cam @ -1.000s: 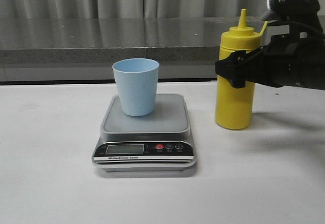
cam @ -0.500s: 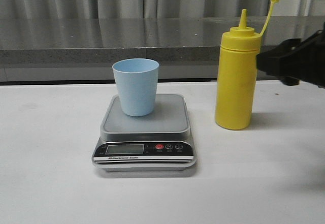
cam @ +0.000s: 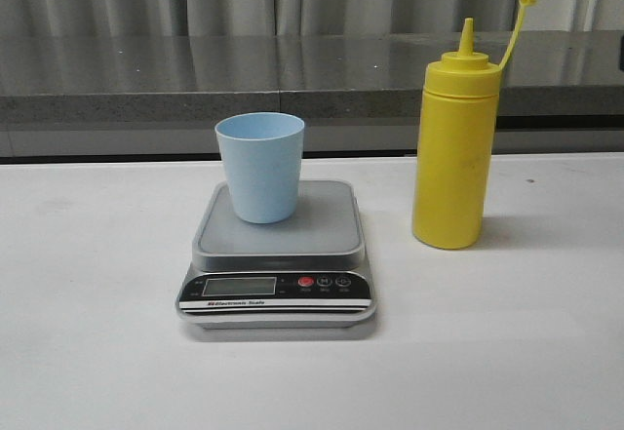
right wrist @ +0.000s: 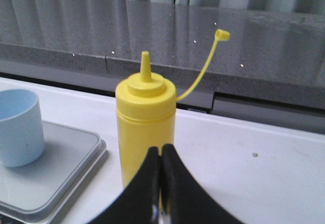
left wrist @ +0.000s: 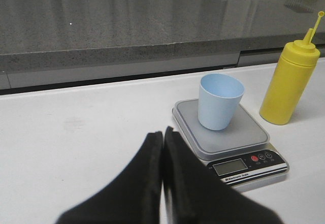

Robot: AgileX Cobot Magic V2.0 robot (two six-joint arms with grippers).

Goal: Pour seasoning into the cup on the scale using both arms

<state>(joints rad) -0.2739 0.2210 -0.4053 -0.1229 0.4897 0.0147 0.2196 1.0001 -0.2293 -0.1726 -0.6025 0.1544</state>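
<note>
The pale blue cup (cam: 259, 166) stands upright on the platform of the silver-grey scale (cam: 278, 259). The yellow seasoning bottle (cam: 453, 152) stands upright on the table to the right of the scale, its cap hanging open on its strap (cam: 515, 28). Neither gripper shows in the front view. In the left wrist view my left gripper (left wrist: 163, 131) is shut and empty, short of the scale (left wrist: 228, 137) and cup (left wrist: 218, 101). In the right wrist view my right gripper (right wrist: 160, 151) is shut and empty, a little way back from the bottle (right wrist: 145, 120).
The white table (cam: 107, 352) ends at the back against a raised grey stone counter (cam: 146, 79), with curtains behind it. A small dark speck (right wrist: 254, 155) lies on the table beside the bottle.
My right gripper, which was around the bottle a second ago, has drawn back to the right, out of the front view. The bottle, cup and scale have not moved.
</note>
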